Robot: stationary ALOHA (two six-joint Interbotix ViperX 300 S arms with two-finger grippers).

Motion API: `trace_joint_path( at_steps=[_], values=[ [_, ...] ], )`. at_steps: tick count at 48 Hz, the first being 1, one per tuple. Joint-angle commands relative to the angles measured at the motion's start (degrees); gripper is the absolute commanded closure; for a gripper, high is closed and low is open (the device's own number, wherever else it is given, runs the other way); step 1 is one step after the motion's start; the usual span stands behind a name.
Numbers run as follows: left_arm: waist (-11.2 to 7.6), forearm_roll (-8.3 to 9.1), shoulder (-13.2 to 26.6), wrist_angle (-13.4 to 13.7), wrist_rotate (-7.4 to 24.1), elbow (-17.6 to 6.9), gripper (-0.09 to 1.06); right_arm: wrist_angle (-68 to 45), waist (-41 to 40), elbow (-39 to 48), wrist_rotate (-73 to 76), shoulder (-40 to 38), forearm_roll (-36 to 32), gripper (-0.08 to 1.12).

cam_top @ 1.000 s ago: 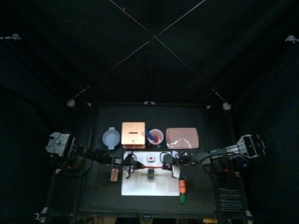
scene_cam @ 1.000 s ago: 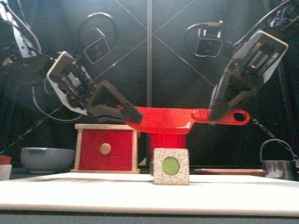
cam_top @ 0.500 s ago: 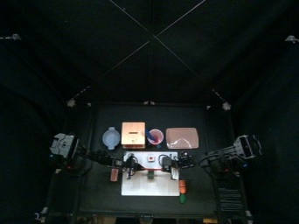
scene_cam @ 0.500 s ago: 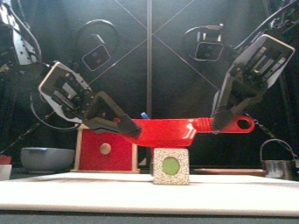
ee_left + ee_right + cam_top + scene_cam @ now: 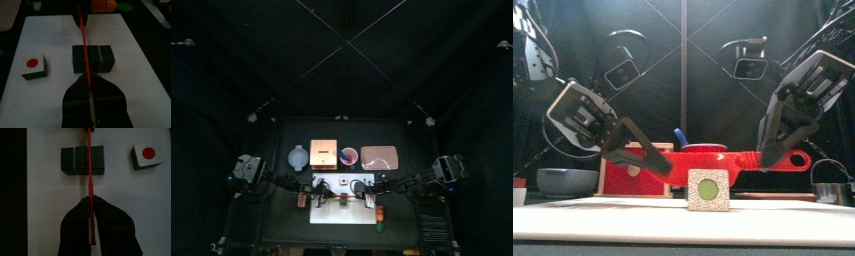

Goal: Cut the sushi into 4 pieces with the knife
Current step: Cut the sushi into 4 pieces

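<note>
A red toy knife [image 5: 714, 158] hangs level just above the sushi [image 5: 710, 190], one end in each gripper. My left gripper [image 5: 643, 160] is shut on one end and my right gripper [image 5: 775, 157] on the handle end. The wrist views show the dark green roll [image 5: 93, 57] lying on the white cutting board [image 5: 133, 75], with the knife blade [image 5: 87, 173] crossing over its middle. A loose piece [image 5: 33, 66] with a white face and a round spot lies apart from the roll [image 5: 83, 159], and is seen again [image 5: 148, 155] in the right wrist view.
Behind the board stand the wooden box with a red drawer front [image 5: 633, 171], the blue-grey bowl [image 5: 567, 181], a red cup [image 5: 703, 148] with a blue knife [image 5: 680, 136], and the metal pail [image 5: 831, 191]. The pink tray [image 5: 380, 157] lies at the back right.
Both arms have come down together, bringing the red knife from well above the sushi to just over its top.
</note>
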Motion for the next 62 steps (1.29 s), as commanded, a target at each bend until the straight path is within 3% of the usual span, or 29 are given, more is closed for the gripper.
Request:
trace_joint_path(
  at_steps=[1, 7, 13, 18, 25, 33, 40, 51, 62],
  values=[
    [0.26, -1.14, 2.11, 0.18, 0.26, -0.35, 0.87, 0.26, -0.09, -0.70, -0.09, 1.14, 0.09, 1.02],
    [0.88, -1.76, 4.75, 0.18, 0.35, -0.97, 0.87, 0.53, -1.05, -0.62, -0.09, 2.99, -0.09, 1.02],
    [2.72, -1.76, 5.27, 1.32, 0.44, -1.32, 0.87, 1.23, -2.99, -0.44, -0.18, 2.64, -0.53, 1.02],
    [4.66, -1.58, 3.87, 3.69, 0.53, -1.32, 0.87, 2.64, -5.10, -0.26, -0.18, 1.32, -1.58, 1.02],
    [7.38, 0.18, 1.05, 7.12, 1.49, -1.32, 0.87, 4.13, -7.21, -0.44, -0.18, -0.79, -3.16, 1.02],
    [7.73, 1.23, -2.55, 8.17, 3.87, -1.23, 0.87, 5.01, -7.03, -0.62, -0.09, -4.13, -3.43, 1.02],
    [6.94, 1.14, -5.71, 8.26, 4.31, -1.14, 0.87, 5.10, -5.89, -0.70, -0.09, -7.12, -2.99, 1.02],
    [2.72, 1.05, -10.63, 8.17, 4.22, -0.97, 0.87, 4.75, -1.32, -0.88, -0.09, -10.37, -1.67, 1.02],
    [-1.23, 0.88, -10.46, 8.26, 3.78, -1.05, 0.87, 3.43, 2.72, -0.88, -0.09, -9.14, 1.14, 1.02]
  ],
)
